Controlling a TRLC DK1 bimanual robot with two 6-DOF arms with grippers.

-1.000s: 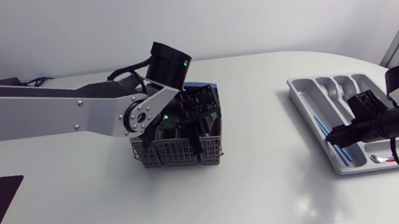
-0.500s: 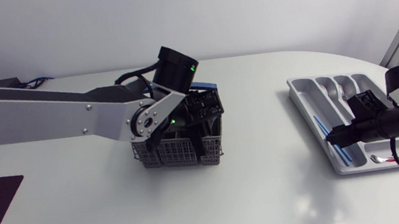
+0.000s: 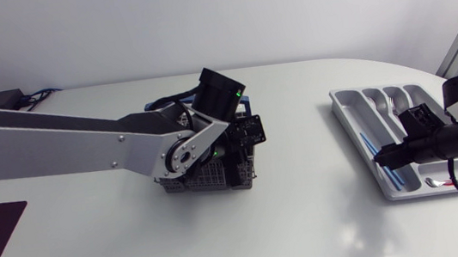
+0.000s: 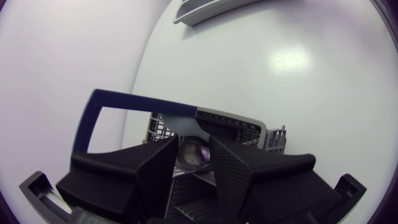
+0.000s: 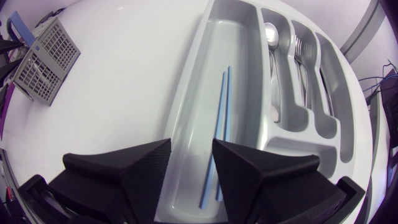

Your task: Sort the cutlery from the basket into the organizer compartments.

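1. Hovering over the long outer compartment of the organizer (image 3: 350, 115), the right gripper (image 5: 191, 146) has its fingers spread and holds nothing.
2. Two blue chopsticks (image 5: 219, 134) lie in that compartment; a spoon (image 5: 272, 34) and forks (image 5: 301, 53) lie in the organizer's narrower ones.
3. The basket (image 3: 208, 176) stands well apart from the organizer, on the left arm's side.
4. The left gripper (image 4: 194, 146) hangs over the basket's organizer-facing end, with a shiny metal piece (image 4: 194, 157) at its tip; whether it grips that piece cannot be told.
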